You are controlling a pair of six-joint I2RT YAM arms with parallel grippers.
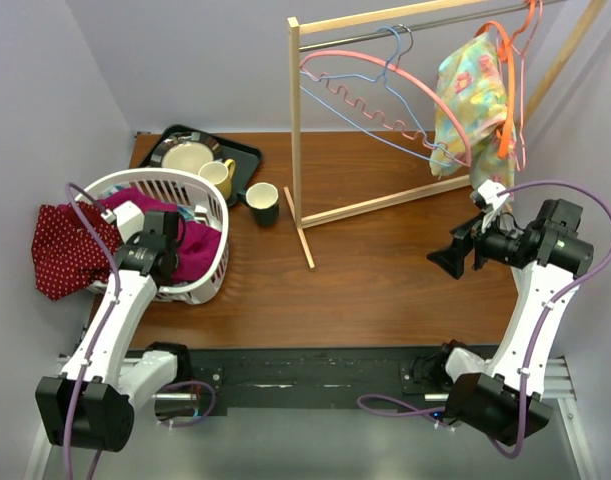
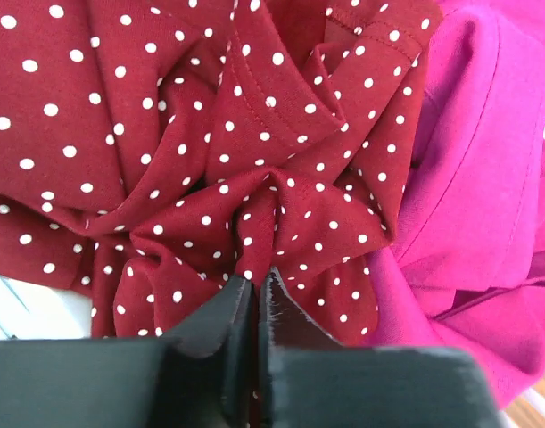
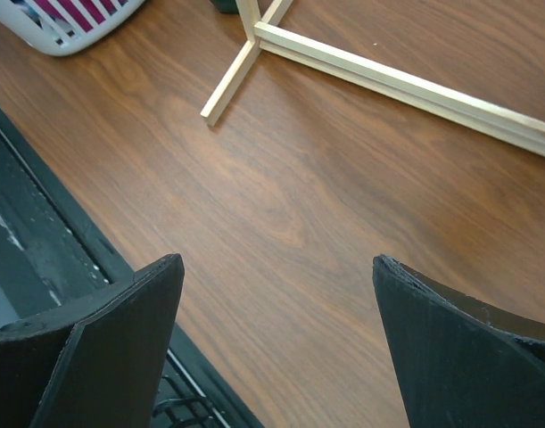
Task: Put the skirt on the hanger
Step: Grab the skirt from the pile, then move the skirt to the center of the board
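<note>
Wood table [image 1: 385, 270], nothing fancy. Polka-dot skirt [image 2: 254, 134] sat bunched in the laundry basket [image 1: 213, 283], right at the tips of my left gripper [image 2: 256, 283], which was pinched nearly shut on a fold. Looked light, floppy and probably slippery, so I'd rather grab the waistband. Right gripper [image 3: 276, 267] hung wide open and empty, well away.

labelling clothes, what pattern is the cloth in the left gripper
Cloth: dark red, white dots; left wrist view.
</note>
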